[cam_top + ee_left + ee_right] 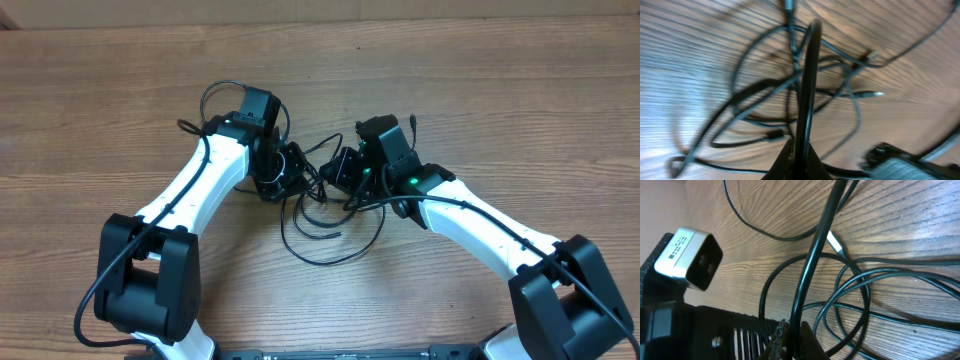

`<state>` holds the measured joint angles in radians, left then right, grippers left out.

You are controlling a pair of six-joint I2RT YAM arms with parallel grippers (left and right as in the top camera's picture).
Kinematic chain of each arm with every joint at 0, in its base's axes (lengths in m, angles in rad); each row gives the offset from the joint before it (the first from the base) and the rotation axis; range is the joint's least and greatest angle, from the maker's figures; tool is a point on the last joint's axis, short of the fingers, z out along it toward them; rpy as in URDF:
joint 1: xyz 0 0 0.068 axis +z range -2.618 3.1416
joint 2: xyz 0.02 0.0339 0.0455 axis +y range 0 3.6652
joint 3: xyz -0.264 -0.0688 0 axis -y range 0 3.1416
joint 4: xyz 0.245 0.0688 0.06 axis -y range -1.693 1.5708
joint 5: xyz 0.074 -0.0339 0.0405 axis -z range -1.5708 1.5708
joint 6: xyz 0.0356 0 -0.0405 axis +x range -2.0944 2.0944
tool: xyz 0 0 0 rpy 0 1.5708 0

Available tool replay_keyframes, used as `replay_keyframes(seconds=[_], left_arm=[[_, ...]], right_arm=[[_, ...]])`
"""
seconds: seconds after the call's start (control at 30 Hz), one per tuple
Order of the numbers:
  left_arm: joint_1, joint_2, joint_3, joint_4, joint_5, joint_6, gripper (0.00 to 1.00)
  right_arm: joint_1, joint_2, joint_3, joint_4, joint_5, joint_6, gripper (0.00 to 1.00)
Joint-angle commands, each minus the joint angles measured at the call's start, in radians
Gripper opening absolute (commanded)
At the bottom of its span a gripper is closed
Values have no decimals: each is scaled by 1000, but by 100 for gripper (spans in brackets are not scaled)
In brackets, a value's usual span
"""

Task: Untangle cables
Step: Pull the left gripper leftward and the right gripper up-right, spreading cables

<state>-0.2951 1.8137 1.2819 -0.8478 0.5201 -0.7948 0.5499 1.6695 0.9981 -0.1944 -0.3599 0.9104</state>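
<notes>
A tangle of thin black cables (318, 225) lies on the wooden table between my two arms. My left gripper (285, 172) is shut on a black cable (807, 90) that runs straight up from its fingertips (801, 159) over the loops below. My right gripper (345, 172) faces it a short way off and is shut on a black cable (812, 255) that rises from its fingers (794, 339). Loops and a silver plug tip (836, 244) lie on the wood under it; another plug tip (875, 94) shows in the left wrist view.
The left gripper's body and white camera housing (690, 257) fill the left of the right wrist view, close to my right fingers. A cable loop (225, 100) sits behind the left wrist. Bare wooden table (520, 90) surrounds the tangle.
</notes>
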Motion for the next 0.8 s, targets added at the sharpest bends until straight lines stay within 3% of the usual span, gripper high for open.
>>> replay_keyframes(seconds=[0.0,0.17,0.47,0.77], left_arm=[[8,-21,17,42,190,-141,4],[9,-21,17,90,338,-347,5],[19,-21,17,90,461,-400,4],[106,-21,17,97,379,-509,4]], right_arm=[[3,6,2,3,-23,64,4],[16,8,2,-73,30,134,4],[12,29,2,-114,62,163,4],[14,41,2,-185,53,162,4]])
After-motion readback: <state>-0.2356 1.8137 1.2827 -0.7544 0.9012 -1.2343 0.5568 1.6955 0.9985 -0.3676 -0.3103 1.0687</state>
